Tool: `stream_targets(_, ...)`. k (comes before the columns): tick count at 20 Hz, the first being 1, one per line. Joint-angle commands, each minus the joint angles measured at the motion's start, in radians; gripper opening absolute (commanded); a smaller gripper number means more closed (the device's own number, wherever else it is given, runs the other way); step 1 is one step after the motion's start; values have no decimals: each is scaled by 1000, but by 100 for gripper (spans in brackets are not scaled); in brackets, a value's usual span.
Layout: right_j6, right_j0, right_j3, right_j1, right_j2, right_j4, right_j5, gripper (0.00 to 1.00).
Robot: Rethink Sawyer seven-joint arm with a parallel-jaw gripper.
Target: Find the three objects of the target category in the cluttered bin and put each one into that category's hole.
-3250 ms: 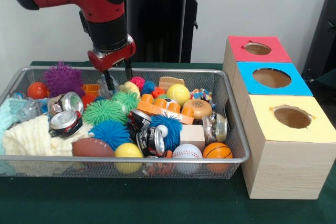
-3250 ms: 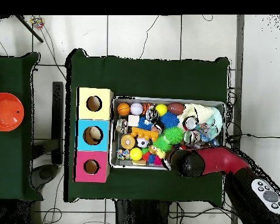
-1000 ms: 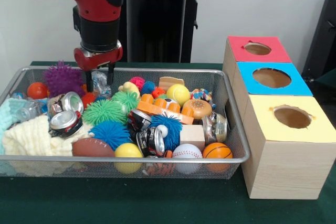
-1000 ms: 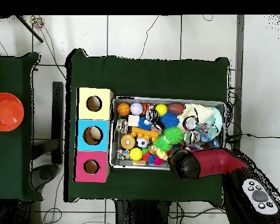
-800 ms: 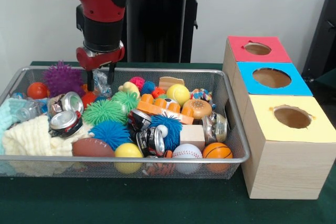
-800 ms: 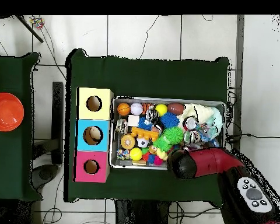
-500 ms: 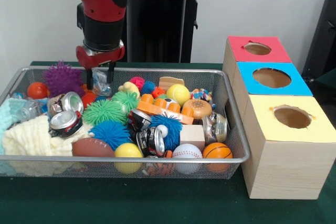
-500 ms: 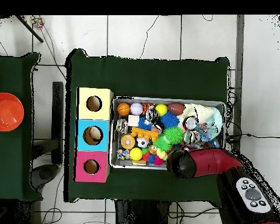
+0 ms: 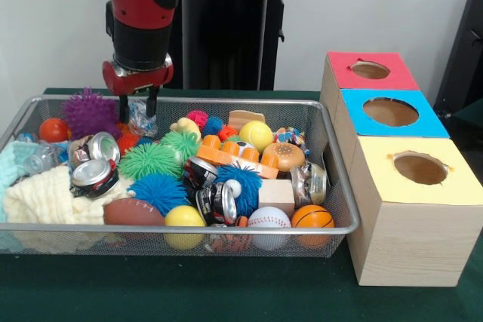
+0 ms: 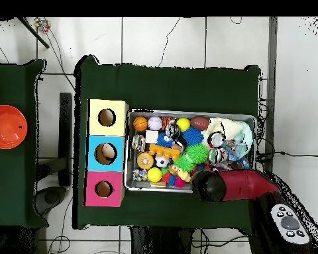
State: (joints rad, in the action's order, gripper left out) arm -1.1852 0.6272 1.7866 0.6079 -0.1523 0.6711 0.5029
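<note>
The silver wire-mesh bin (image 9: 332, 148) holds a heap of balls, spiky toys, crushed cans, cloths and toy food. In the overhead view the bin (image 10: 191, 112) lies right of the three boxes. My gripper (image 9: 137, 108) hangs over the bin's far left part, its fingers apart and a clear crumpled plastic piece (image 9: 142, 121) between them. A purple spiky ball (image 9: 90, 112) sits to its left. In the overhead view the arm's wrist (image 10: 209, 185) covers the gripper.
Three wooden boxes stand right of the bin, each with a round hole: red top (image 9: 370, 70), blue top (image 9: 390, 111), yellow top (image 9: 419, 167). The robot's black pedestal (image 9: 226, 28) rises behind the bin. An orange bowl (image 10: 6, 126) sits on a side table.
My gripper has moved left along the bin's far side. The objects in the bin look unmoved.
</note>
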Motion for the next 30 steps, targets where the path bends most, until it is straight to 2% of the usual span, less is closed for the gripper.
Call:
stream_targets(1, -269, -2, -53, -58, 127, -16, -21, 0)
stream_targets(8, -241, -26, -28, -44, 114, -104, 9, 0)
stream_targets(12, -231, -6, 1, -29, 49, -193, -18, 0)
stream_targets(21, -224, -32, 60, 98, -46, -355, -34, 0)
stream_targets(27, -252, -88, 70, 112, -15, -405, -59, 0)
stream_targets(30, -250, -102, 73, 129, -7, -436, -40, 0)
